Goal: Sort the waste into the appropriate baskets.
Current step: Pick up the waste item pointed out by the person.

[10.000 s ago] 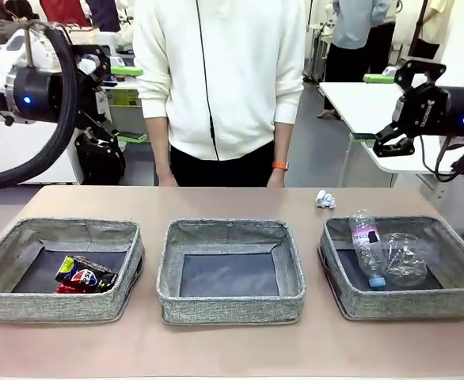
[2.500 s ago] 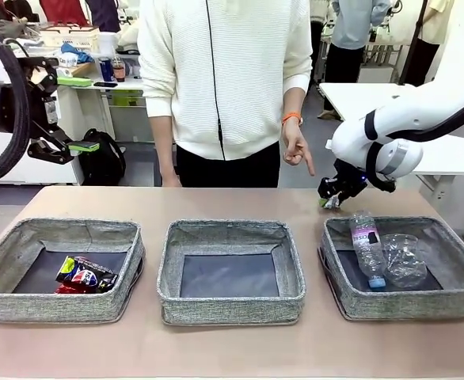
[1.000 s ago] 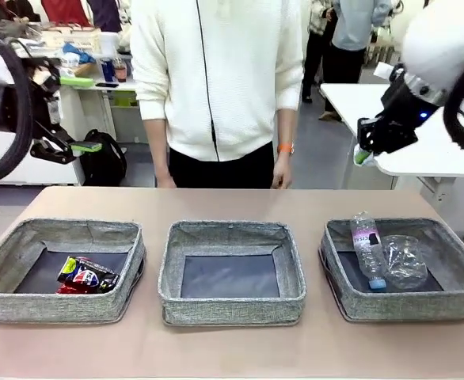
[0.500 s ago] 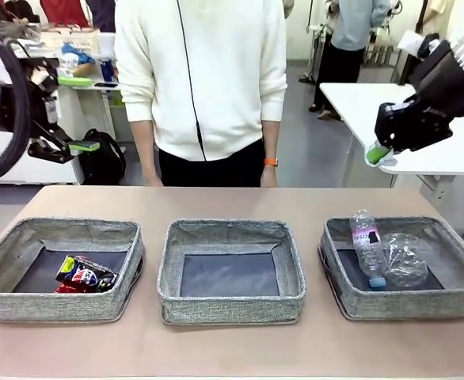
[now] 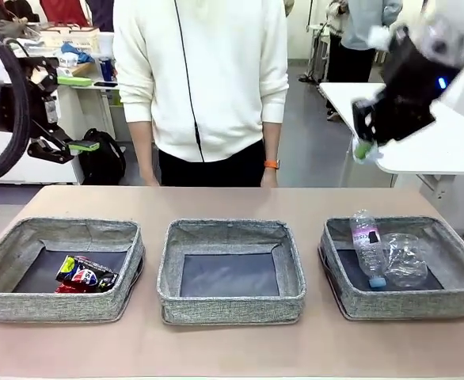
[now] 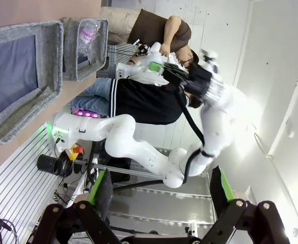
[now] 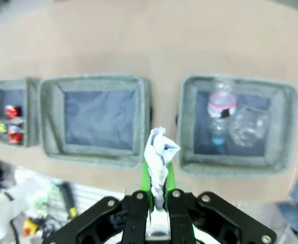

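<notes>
The right end effector [image 7: 158, 195] is clamped on the paper wad [image 7: 159, 152] high up on the right side, cans [image 5: 84, 274] sit in the left basket, bottle [image 5: 367, 247] and cup [image 5: 406, 258] in the right one, so probably just the paper's left to drop, left end effector [image 6: 160, 191] spread open and idle.

Right claw [image 5: 364, 147] raised high and clamped; left claw [image 5: 77, 111] spread wide, raised.
</notes>
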`<action>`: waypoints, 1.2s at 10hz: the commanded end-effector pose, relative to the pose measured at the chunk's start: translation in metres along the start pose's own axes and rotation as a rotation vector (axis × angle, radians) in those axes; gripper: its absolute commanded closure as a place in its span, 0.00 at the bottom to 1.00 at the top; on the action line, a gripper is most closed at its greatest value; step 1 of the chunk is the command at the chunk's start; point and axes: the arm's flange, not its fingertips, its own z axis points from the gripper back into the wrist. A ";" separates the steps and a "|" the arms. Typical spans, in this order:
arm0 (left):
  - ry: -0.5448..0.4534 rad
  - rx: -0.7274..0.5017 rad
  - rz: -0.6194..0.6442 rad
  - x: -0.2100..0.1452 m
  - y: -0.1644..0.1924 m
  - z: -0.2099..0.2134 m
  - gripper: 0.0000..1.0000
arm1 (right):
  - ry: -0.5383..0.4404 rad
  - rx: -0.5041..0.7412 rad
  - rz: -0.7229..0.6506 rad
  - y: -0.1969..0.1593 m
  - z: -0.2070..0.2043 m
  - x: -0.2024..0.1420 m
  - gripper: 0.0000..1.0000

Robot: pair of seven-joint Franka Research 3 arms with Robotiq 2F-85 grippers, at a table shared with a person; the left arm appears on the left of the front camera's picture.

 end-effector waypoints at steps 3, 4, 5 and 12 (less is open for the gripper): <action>-0.005 -0.011 -0.006 -0.001 -0.003 0.001 0.00 | 0.121 -0.327 0.061 0.182 0.090 -0.006 0.90; -0.005 -0.011 -0.006 -0.001 -0.003 0.001 0.00 | 0.180 -0.304 0.019 0.211 0.098 -0.009 0.90; -0.005 -0.011 -0.006 -0.001 -0.003 0.001 0.00 | 0.208 -0.247 0.012 0.234 0.113 -0.013 0.90; -0.005 -0.011 -0.006 -0.001 -0.003 0.001 0.00 | -0.016 -0.079 -0.004 0.247 0.157 -0.016 0.90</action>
